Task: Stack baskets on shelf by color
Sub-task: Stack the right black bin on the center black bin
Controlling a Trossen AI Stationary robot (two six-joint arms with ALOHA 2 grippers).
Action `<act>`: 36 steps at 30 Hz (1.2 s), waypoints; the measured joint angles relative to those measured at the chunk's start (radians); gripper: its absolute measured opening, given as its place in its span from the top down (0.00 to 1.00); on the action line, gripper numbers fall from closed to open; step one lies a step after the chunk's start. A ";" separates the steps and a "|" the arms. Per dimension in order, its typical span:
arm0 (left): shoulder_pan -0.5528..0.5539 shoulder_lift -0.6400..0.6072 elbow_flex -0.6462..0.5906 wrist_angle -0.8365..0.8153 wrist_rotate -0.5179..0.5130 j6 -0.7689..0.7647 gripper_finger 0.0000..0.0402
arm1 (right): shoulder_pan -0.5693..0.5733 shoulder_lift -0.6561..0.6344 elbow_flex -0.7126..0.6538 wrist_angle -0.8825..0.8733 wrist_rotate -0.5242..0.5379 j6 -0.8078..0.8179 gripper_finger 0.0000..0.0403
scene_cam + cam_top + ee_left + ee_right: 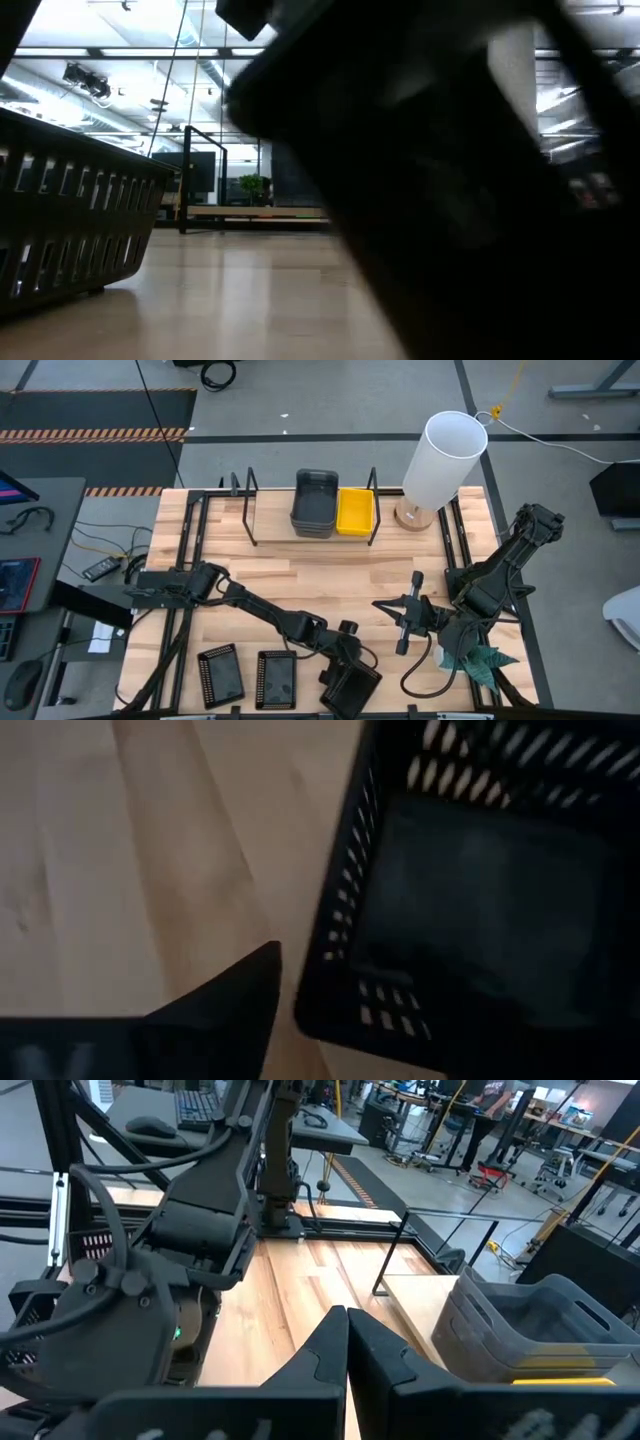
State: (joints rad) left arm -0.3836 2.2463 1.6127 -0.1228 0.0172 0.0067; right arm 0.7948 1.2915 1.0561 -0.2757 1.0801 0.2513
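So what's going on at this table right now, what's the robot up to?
The robot is sorting baskets onto the shelf by colour. The grey stack and the yellow stack already sit side by side on it. The left gripper is at the table's near edge, at a black mesh basket; two more mesh baskets lie beside it. The right gripper waits mid-table, shut and empty.

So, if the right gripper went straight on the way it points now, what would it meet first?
Probably the left arm: the right gripper, shut, points across bare tabletop toward it. Depth is unclear, so it might pass above.
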 joint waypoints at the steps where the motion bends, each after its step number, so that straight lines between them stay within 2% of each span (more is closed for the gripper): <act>1: 0.000 0.000 0.000 -0.018 0.003 -0.002 0.46 | 0.000 0.000 0.000 0.000 0.000 0.000 0.98; 5: -0.003 0.000 0.001 -0.050 0.003 -0.002 0.59 | 0.000 0.000 0.000 0.002 0.000 0.000 0.98; 16: -0.006 -0.006 0.135 -0.252 0.004 0.044 0.96 | 0.000 0.000 0.000 0.002 0.000 0.005 0.98; 22: -0.005 -0.006 0.204 -0.417 0.006 0.036 0.94 | 0.004 0.000 0.000 0.001 -0.001 0.006 0.98; 27: -0.012 -0.074 0.195 -0.514 0.010 0.034 0.96 | 0.004 0.000 0.000 -0.002 -0.001 0.007 0.98; 30: -0.014 -0.165 0.122 -0.495 -0.003 0.028 0.96 | 0.008 0.000 0.000 -0.003 -0.001 0.011 0.98; 36: -0.014 -0.387 -0.125 -0.426 -0.111 -0.080 0.96 | 0.022 0.000 -0.005 0.006 0.000 0.009 0.98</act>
State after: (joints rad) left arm -0.3973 1.8598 1.4874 -0.5487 -0.0939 -0.0734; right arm 0.8169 1.2915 1.0515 -0.2697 1.0801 0.2607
